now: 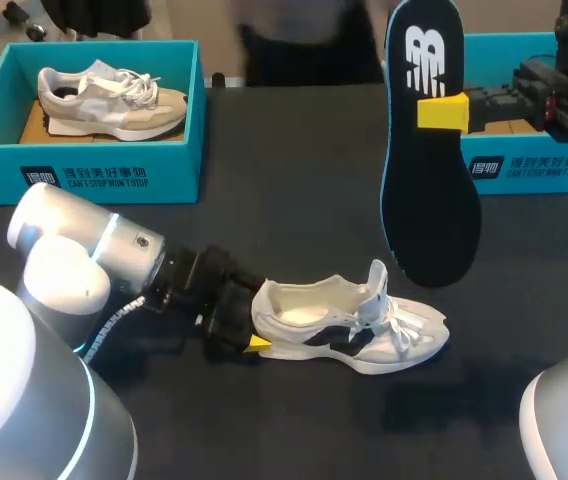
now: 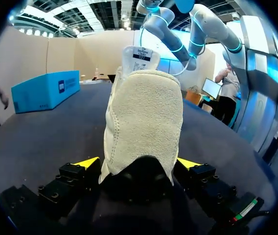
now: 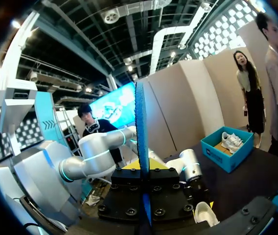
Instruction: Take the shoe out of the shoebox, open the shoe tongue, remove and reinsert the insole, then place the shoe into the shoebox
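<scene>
Well, shoe [image 1: 349, 335] lengthwise left-to-right, toe rightward, heel between left pincer's open fingers.

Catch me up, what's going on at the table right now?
The left gripper is open around the heel of the white shoe, which lies on the table. The right gripper is shut on the dark insole, holding it upright in the air above the shoe. So the insole is out and not yet reinserted. A beige shoe sits in the teal shoebox at the left.

Left end effector [image 1: 256, 330] low, open around shoe [image 1: 354, 325] heel; right end effector [image 1: 436, 112] raised, gripping insole [image 1: 429, 200].
</scene>
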Controlling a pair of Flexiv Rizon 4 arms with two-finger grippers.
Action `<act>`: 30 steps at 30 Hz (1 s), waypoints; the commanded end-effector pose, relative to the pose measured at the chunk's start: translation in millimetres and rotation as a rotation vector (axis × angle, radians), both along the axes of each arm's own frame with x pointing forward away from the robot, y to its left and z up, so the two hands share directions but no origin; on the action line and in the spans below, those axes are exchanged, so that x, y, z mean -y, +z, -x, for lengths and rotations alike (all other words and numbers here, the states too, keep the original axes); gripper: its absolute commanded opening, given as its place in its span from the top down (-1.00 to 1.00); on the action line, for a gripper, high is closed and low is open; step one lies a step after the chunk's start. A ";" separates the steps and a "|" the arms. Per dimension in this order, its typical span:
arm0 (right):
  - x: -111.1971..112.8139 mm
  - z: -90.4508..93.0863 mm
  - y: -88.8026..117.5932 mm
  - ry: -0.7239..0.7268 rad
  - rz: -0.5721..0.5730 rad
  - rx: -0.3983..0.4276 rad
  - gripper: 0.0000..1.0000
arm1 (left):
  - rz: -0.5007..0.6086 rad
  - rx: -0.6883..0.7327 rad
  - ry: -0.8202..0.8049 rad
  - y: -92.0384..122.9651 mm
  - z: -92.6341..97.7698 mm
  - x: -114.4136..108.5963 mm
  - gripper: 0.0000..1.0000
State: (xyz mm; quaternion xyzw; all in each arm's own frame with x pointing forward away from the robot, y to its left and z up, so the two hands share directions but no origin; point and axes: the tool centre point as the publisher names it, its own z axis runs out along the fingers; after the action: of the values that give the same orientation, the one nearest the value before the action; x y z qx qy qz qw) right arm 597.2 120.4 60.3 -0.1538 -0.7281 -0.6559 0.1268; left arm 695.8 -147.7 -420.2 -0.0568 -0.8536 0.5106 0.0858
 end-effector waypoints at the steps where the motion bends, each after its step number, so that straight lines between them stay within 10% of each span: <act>1: -3.0 -3.2 1.0 0.004 0.004 -0.002 1.00 | -0.049 0.009 -0.011 11.7 1.3 -8.0 -1.00; 20: -3.0 -3.2 1.0 0.004 0.004 -0.002 1.00 | -0.164 0.090 -0.009 18.7 1.3 -12.7 -1.00; 30: -3.0 -3.2 1.0 0.004 0.004 -0.002 1.00 | -0.502 0.151 -0.019 38.9 -12.6 -20.5 -1.00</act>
State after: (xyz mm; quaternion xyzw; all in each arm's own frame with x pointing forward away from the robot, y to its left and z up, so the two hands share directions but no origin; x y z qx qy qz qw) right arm 598.2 120.8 60.7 -0.1531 -0.7285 -0.6555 0.1273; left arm 706.8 -126.4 -396.9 -0.0786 -0.9275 0.3639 0.0342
